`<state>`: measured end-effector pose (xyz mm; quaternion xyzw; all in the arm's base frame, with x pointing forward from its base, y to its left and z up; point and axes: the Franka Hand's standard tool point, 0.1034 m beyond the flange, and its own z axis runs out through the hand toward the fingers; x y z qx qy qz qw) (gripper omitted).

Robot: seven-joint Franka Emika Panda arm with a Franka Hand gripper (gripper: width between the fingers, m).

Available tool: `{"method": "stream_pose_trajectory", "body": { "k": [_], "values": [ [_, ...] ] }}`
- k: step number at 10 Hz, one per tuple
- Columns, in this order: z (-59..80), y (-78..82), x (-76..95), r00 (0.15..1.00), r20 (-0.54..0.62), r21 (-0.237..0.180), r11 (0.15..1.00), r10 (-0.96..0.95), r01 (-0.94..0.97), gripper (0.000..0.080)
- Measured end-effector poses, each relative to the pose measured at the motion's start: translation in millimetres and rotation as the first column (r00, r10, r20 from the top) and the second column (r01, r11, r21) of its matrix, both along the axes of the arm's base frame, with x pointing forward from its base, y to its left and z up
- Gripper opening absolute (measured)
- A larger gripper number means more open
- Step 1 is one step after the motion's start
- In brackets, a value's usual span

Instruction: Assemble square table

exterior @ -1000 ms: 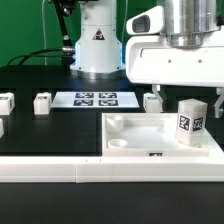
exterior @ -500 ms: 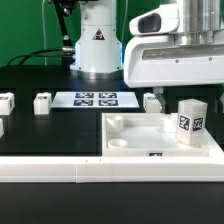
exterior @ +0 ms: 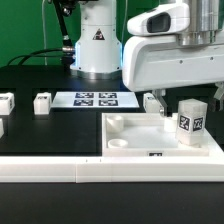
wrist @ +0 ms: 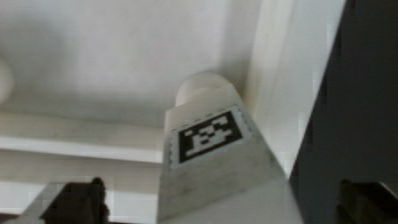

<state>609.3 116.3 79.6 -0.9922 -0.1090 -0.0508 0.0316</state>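
Observation:
The square table [exterior: 135, 143] lies flat at the exterior view's right, sockets up, with a tag on its front edge. One white tagged leg [exterior: 190, 122] stands upright in its near right corner. My gripper [exterior: 189, 97] hangs just above this leg, open, with a finger on each side of it and a gap on both sides. In the wrist view the leg [wrist: 222, 140] rises between the dark fingertips [wrist: 71, 203] over the white slab [wrist: 89, 60]. Other loose legs lie on the black table: one [exterior: 152, 101] behind the slab, and two [exterior: 42, 101] [exterior: 7, 101] at the left.
The marker board [exterior: 95, 99] lies at the back centre. The robot's white base [exterior: 97, 45] stands behind it. A long white border rail [exterior: 60, 171] runs along the front. Another leg [exterior: 2, 126] is cut off by the left edge.
The gripper body has turned in place over the standing leg. The leg and the slab have not moved.

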Motion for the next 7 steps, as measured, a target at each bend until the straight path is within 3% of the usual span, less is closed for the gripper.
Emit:
{"method": "stream_pose_trajectory", "body": {
  "k": [3, 5, 6, 7],
  "values": [
    [-2.3, -0.5, -2.6, 0.996, 0.003, -0.011, 0.996, 0.086, -0.086, 0.0649],
    [-2.3, -0.9, -2.5, 0.997, 0.003, -0.011, 0.996, 0.083, -0.083, 0.0384],
    [-2.3, -1.0, -2.5, 0.997, 0.003, -0.011, 0.996, 0.083, -0.083, 0.0384],
    [-2.3, -1.0, -2.5, 0.998, 0.002, -0.009, 0.998, 0.069, -0.069, 0.029]
  ]
}}
